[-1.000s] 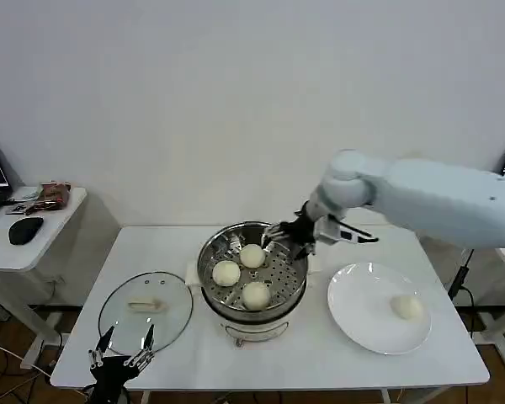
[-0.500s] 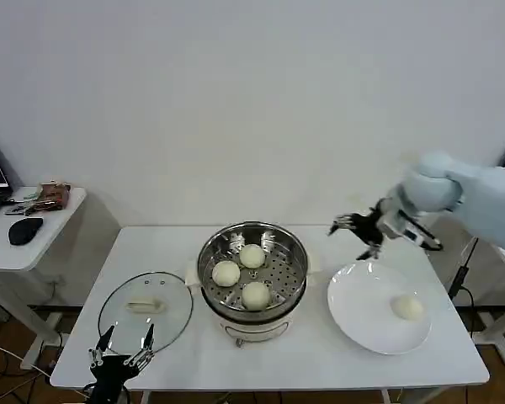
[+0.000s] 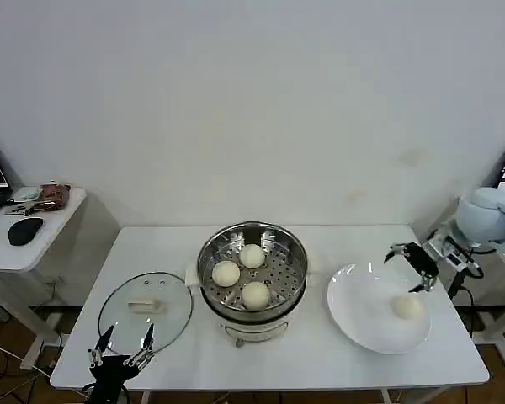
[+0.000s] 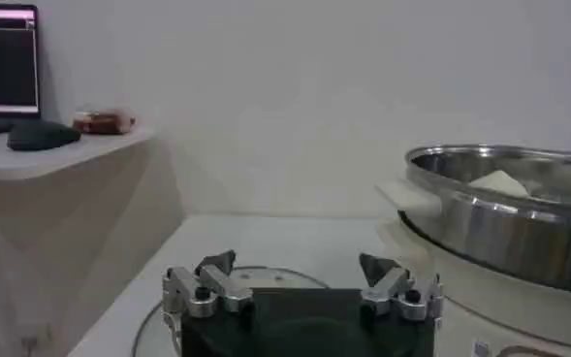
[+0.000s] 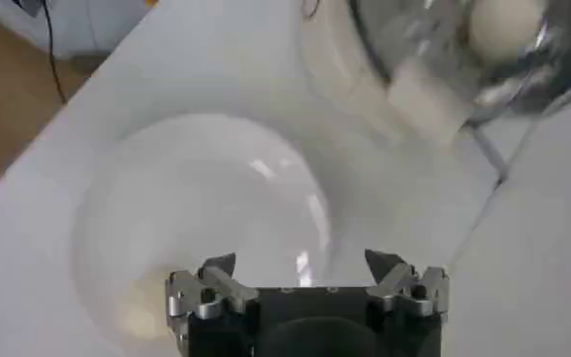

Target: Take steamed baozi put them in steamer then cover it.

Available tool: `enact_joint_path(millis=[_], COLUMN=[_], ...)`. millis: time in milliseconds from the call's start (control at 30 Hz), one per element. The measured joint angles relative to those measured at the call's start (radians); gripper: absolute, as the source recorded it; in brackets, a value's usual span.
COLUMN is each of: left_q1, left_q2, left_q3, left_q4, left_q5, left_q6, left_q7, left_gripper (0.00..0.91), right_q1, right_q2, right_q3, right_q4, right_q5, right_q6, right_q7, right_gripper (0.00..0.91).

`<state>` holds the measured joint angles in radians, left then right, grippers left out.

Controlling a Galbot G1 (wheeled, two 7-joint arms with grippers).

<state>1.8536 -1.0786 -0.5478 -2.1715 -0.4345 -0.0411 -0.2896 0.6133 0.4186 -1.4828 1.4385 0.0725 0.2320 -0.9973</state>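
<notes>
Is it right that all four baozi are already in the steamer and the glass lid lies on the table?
Not quite: the head view shows three baozi in the steamer; the fourth baozi sits on the white plate. The glass lid does lie on the table.

Near my right gripper [image 3: 414,268], the plate [image 3: 366,320] looks glossy white, like glazed ceramic, and the bun [image 3: 406,307] on it matt, smooth dough. Farther off, the steamer [image 3: 293,252] is polished steel. By my left gripper [image 3: 122,342], the cover [image 3: 146,309] is clear glass, steel-rimmed.
</notes>
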Motion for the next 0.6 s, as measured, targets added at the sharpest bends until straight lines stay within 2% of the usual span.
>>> enact_joint_path(millis=[600], left_q1=[-0.006], left_q2=[-0.003], left_q3=[-0.007], left_q4=[-0.001], left_q5=[-0.002], left_q6=[0.004], left_q7=[-0.002], left_gripper=[0.907], right_q1=[-0.291], right_q2=[0.0], right_q3=[0.207], right_q4=[-0.175], right_q5=[-0.067], right_q6=[0.027], right_q7=[-0.024], right_gripper=[0.907])
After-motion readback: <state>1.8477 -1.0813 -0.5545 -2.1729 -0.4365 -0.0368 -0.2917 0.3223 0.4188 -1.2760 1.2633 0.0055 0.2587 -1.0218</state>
